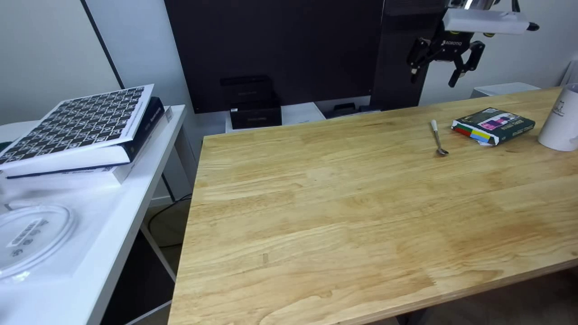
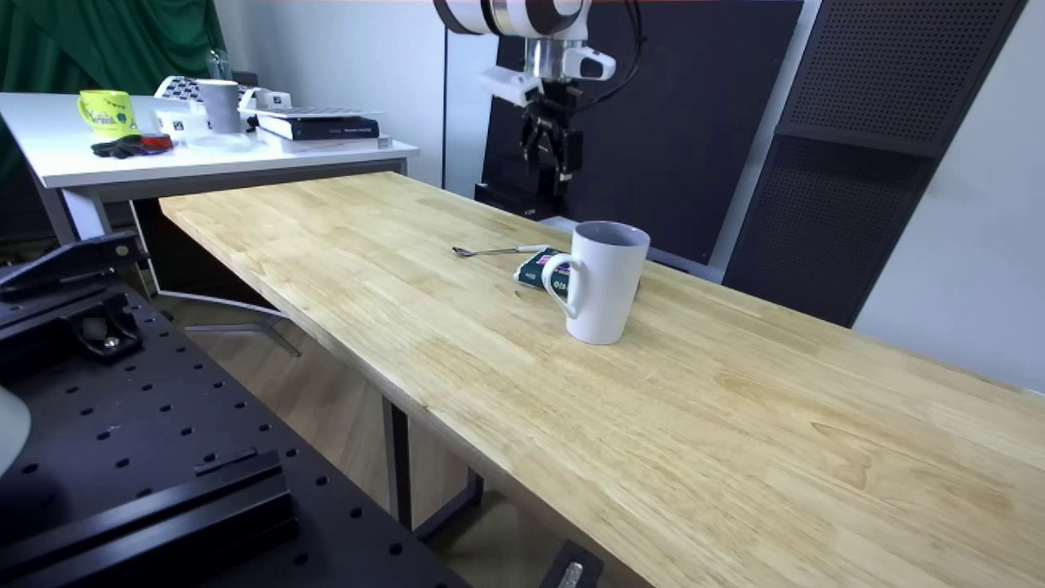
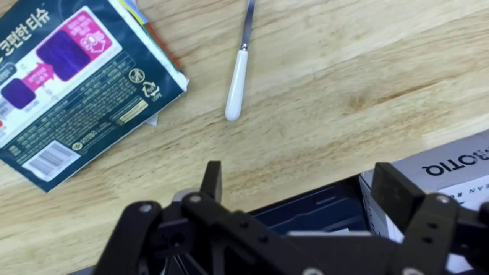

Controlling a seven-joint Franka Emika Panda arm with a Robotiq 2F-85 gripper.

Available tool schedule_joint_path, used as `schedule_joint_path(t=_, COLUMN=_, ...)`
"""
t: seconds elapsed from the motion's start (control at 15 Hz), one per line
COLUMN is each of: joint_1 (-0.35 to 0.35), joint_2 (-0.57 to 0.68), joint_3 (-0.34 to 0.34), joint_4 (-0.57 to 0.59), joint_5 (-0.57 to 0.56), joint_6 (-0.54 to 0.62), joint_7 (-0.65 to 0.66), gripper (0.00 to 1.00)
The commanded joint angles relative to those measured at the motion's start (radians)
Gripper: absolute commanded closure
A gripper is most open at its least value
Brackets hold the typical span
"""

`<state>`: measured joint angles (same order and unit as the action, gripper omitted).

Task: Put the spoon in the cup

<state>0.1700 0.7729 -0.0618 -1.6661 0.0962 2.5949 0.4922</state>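
Nearest thing in the wrist view is the tool [image 3: 300,181] itself, jaws spread wide with nothing in them. It's up in the air, clear of the counter [image 1: 316,216], seemingly out by the edge.

Progress-wise I'd call this square one. The spoon [image 3: 237,86] is lying flat on the counter, and its white handle end points toward the tool — decent setup for a pickup, I reckon, though the jaws aren't over it. The cup [image 2: 604,286] stands upright on the same surface. In an exterior view the flat green packet [image 1: 494,125] sits between the two, not touching the spoon. Nothing pokes out over the cup's rim, fwiw, though I can't see the bottom of it.

As for what's left, my take: get above the handle, come down, pinch it, lift, carry it past the packet, get it over the rim and let go. Trickiest bit's probably the pinch — that handle's slim and lies right down on the wood.
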Motion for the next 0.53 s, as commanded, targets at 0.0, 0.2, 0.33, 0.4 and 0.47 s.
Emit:
schedule_joint_path(t=0.0, joint_1=0.024, joint_2=0.067, joint_3=-0.018, joint_4=0.057, joint_5=0.013, joint_6=-0.014, joint_7=0.039, gripper=0.0)
schedule_joint_path(t=0.2, joint_1=0.027, joint_2=0.1, joint_3=-0.023, joint_4=0.066, joint_5=0.026, joint_6=-0.008, joint_7=0.053, gripper=0.0)
schedule_joint_path(t=0.33, joint_1=0.016, joint_2=0.108, joint_3=-0.027, joint_4=0.077, joint_5=0.049, joint_6=-0.02, joint_7=0.066, gripper=0.0)
schedule_joint_path(t=0.4, joint_1=0.017, joint_2=0.114, joint_3=-0.032, joint_4=0.08, joint_5=0.057, joint_6=-0.022, joint_7=0.077, gripper=0.0)
schedule_joint_path(t=0.47, joint_1=0.017, joint_2=0.119, joint_3=-0.037, joint_4=0.08, joint_5=0.067, joint_6=-0.021, joint_7=0.085, gripper=0.0)
